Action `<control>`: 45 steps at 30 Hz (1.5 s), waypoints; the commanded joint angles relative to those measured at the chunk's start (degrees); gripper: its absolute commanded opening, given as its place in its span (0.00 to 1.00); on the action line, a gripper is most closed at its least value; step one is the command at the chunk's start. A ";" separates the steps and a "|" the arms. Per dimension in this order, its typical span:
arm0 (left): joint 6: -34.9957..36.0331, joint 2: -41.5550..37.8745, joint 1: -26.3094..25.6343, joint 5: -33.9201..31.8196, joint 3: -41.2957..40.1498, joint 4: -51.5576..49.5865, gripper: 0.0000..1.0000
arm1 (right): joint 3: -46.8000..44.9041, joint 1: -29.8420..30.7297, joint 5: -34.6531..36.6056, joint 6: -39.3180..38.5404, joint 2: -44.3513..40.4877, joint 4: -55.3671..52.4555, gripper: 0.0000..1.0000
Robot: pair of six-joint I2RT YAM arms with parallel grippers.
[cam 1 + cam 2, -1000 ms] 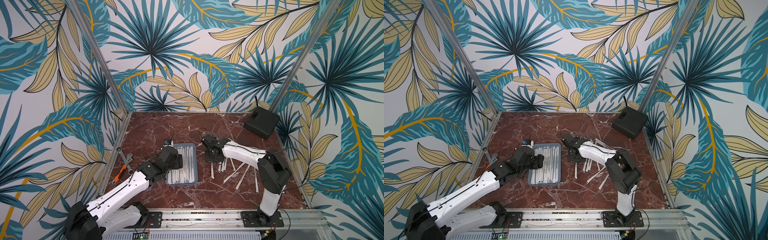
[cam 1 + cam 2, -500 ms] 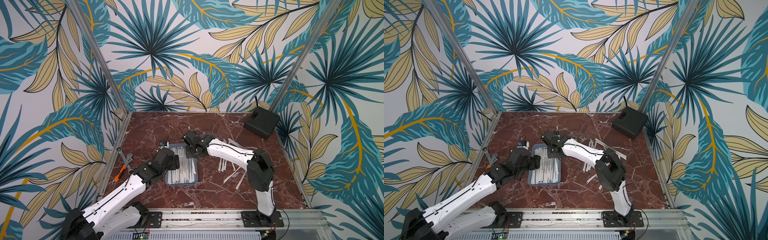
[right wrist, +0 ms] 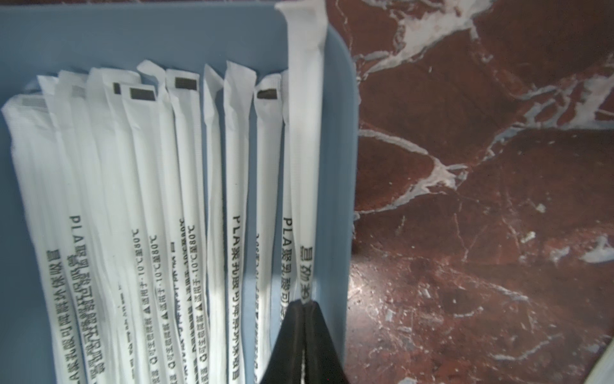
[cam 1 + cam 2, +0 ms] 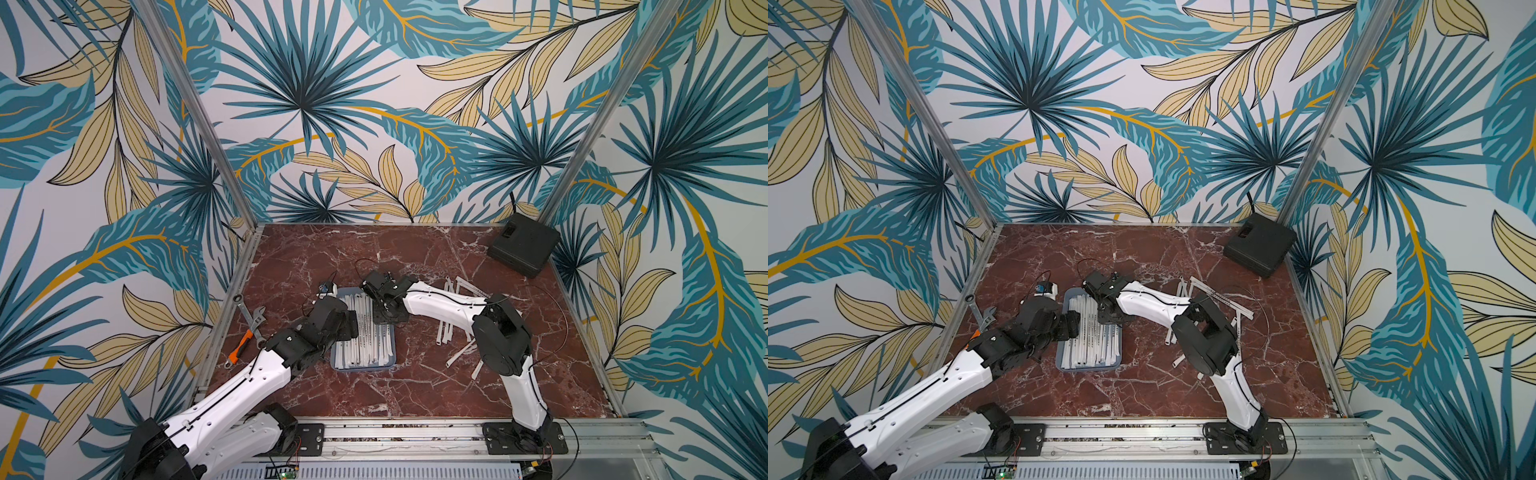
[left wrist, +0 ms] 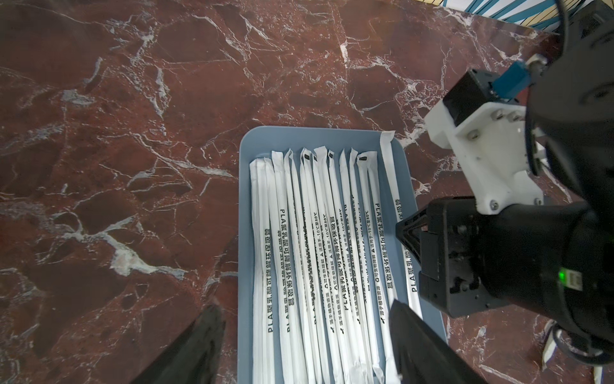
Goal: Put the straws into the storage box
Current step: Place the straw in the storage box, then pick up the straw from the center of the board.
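The storage box (image 4: 361,368) (image 4: 1088,368) is a shallow grey-blue tray at mid table, holding a row of white-wrapped straws (image 4: 365,332) (image 5: 315,249) (image 3: 166,199). My right gripper (image 4: 384,309) (image 3: 304,304) is shut on one straw (image 3: 305,133) (image 5: 388,173) that lies along the tray's right wall (image 3: 339,166), its far end resting on the rim. My left gripper (image 4: 351,326) (image 5: 304,306) hovers over the tray's left side, open, with nothing between its fingers. More loose straws (image 4: 446,332) (image 4: 1221,297) lie on the marble to the right, partly hidden by the right arm.
Metal wrenches (image 4: 249,320) (image 4: 982,316) and an orange-handled tool (image 4: 241,353) lie by the left wall. A black box (image 4: 523,245) (image 4: 1260,245) with a cable sits in the back right corner. Aluminium frame rails border the red marble table.
My right arm has swung left from the loose straws to the tray's right side, carrying a straw. The left gripper has shifted slightly beside the tray.
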 commanded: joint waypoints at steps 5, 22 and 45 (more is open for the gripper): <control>-0.17 -0.74 0.29 0.06 -0.82 0.17 0.83 | -0.21 0.63 2.08 0.56 1.11 -1.93 0.12; 2.22 -2.34 2.46 -1.52 1.48 -3.20 0.84 | -8.63 -5.53 5.81 -2.53 -12.94 -4.26 0.23; 1.93 -3.76 4.80 -1.70 0.30 -5.46 0.90 | -20.75 -18.24 5.62 -4.85 -10.27 2.12 0.23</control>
